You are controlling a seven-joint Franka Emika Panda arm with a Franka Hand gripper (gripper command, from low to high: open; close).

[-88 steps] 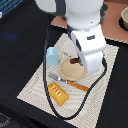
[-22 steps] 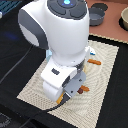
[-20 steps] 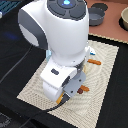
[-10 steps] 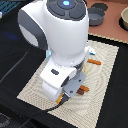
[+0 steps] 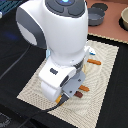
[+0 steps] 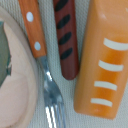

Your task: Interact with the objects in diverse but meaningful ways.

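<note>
In the wrist view a ridged yellow-orange bread block lies close up on the woven mat. A dark brown sausage with black stripes lies right beside it. In the exterior view my arm's hand hangs low over the mat's front part and hides most of both; only a yellow-orange bit and the sausage's end show beneath it. One of my gripper's fingers shows at the left edge of the wrist view. The white bottle-like figure and the pale blue shaker show in part beside the arm.
An orange-handled fork lies between the sausage and a beige plate. Orange handles show beside the arm on the cream mat. Grey pots stand at the back.
Since 4.4 s ago the arm has come down low over the front of the mat and now covers the plate and most of the bread. Over the last second the arm has moved slightly and the sausage has shifted a little towards the front.
</note>
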